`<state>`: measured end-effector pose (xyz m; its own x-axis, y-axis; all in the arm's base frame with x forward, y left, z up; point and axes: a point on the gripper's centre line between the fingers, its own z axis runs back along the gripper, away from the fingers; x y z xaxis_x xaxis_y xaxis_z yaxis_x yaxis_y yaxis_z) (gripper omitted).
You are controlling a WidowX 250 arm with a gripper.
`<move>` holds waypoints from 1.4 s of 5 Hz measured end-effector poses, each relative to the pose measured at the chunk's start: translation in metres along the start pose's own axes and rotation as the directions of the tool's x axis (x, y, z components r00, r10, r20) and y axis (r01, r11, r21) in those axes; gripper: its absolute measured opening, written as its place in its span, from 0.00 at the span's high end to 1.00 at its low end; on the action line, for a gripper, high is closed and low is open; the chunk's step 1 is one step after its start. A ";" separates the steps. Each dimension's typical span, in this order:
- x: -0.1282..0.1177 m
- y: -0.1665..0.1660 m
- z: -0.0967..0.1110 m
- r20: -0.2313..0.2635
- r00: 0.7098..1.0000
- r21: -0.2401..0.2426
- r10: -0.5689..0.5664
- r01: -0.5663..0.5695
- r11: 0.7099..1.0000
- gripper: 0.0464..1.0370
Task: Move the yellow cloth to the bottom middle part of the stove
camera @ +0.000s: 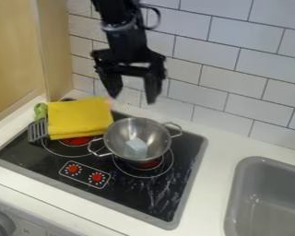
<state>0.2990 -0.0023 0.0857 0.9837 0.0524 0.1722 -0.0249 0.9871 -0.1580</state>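
Metal pot (120, 146) as landmark, on the black stove (138, 193). Yellow cloth (79, 117), folded, lies just to the pot's left in view, partly over a red-lit burner. Slotted spatula (37, 130), green handle, farther left of the pot. Pale blue block (136, 148) inside the pot. Gripper (134, 97) hangs in view above the pot, fingers spread, nothing between them. Two red knobs lower left of pot; grey sink (233, 203) well to its right.
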 end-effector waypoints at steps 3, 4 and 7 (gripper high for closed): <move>0.031 0.046 -0.002 0.039 0.992 0.102 0.123 -0.126 0.987 0.04; 0.033 0.069 0.000 0.059 0.982 0.137 0.180 -0.186 0.973 0.04; 0.031 0.094 -0.030 -0.010 0.972 0.140 0.233 -0.229 0.963 0.04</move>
<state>0.3323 0.0877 0.0468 0.9526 0.2793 0.1206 -0.2744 0.9600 -0.0554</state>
